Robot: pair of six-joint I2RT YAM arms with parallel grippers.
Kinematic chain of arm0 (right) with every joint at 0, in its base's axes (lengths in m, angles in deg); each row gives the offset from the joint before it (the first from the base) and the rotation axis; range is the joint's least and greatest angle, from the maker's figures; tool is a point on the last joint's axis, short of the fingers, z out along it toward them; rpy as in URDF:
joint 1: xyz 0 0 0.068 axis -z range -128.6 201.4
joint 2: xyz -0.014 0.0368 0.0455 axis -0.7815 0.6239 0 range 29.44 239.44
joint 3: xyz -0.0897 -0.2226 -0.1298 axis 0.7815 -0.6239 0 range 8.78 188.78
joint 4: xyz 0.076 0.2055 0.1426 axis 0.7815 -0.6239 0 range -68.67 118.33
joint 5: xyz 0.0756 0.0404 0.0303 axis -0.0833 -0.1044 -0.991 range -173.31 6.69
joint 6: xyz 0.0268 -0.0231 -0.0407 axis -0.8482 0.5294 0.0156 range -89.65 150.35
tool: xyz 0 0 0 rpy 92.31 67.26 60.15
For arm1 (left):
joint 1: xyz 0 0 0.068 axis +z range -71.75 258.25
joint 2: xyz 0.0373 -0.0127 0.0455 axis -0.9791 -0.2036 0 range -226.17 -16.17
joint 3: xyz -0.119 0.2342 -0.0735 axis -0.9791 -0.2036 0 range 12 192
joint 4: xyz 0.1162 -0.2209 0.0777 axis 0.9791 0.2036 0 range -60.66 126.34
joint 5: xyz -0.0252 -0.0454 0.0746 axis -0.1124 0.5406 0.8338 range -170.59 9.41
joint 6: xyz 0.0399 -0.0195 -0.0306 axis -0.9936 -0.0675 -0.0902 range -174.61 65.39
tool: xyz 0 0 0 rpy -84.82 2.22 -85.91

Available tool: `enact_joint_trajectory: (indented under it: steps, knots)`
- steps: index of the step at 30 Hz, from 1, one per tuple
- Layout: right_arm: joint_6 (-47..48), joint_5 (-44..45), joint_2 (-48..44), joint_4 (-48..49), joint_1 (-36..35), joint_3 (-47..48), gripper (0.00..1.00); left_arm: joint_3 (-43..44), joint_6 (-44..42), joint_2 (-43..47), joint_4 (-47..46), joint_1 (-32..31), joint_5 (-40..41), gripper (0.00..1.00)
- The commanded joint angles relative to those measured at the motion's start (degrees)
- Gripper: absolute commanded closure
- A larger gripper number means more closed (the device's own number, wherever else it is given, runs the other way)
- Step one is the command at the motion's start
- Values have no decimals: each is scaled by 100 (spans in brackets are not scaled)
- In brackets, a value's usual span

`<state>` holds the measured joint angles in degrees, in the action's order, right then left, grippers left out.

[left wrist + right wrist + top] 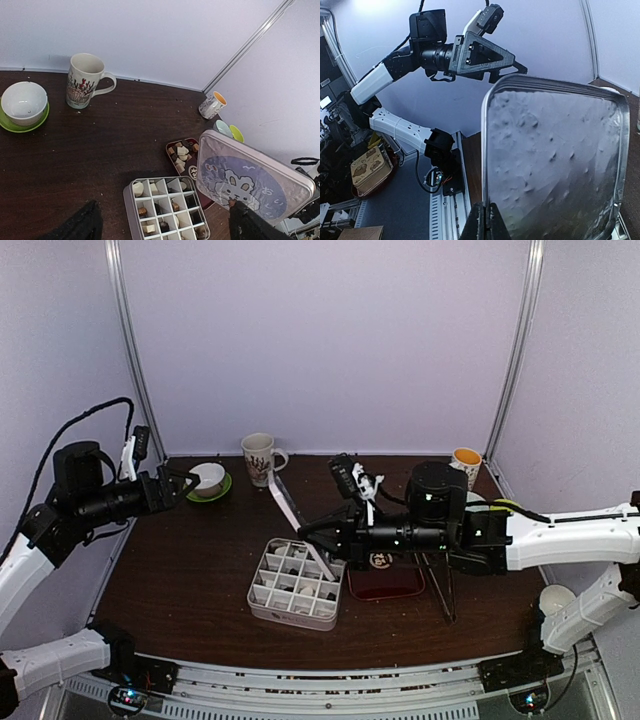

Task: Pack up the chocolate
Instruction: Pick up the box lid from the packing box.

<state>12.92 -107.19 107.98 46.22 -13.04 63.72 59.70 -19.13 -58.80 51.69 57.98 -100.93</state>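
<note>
Lid (250,175) tilted over right side of box (128,210), edge pinched in right gripper (485,220). Thin edge grip: lid could swing or slip, land skewed, jolt pieces. Chocolate (181,152) partly in tray (169,148), partly in box cells; closing now would strand tray pieces. Left gripper (190,483) spread, empty, beside bowl (208,478).

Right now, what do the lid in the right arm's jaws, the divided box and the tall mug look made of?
The lid: likely thin metal, underside dull silver with rolled rim, cartoon printed on top. The divided box: probably tin too, grey shell; matte white dividers, plastic or card. The mug: glazed ceramic, glossy cream with painted pattern.
</note>
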Motion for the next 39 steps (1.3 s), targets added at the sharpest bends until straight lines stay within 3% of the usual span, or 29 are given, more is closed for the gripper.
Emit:
enact_joint_trajectory:
  steps: [1,6,14,23,27,39]
  knots:
    - [-769,-469,188,794,51,348,100,-133,-67,1,-64,44,-16,10]
    - [-1363,-665,305,1356,176,296,100,-326,-164,-17,-159,46,-151,10]
    - [-2653,-883,572,2373,485,137,100,-917,-108,58,-1071,82,-479,8]
    - [-3841,-957,1146,3277,487,154,100,-973,-425,142,-419,182,-70,7]
    - [-4293,-1027,1413,3731,493,68,100,-967,-588,-158,-181,179,-260,10]
    - [-5065,-66,1607,5091,791,-1431,100,-1072,-486,-1163,-613,-92,-554,15]
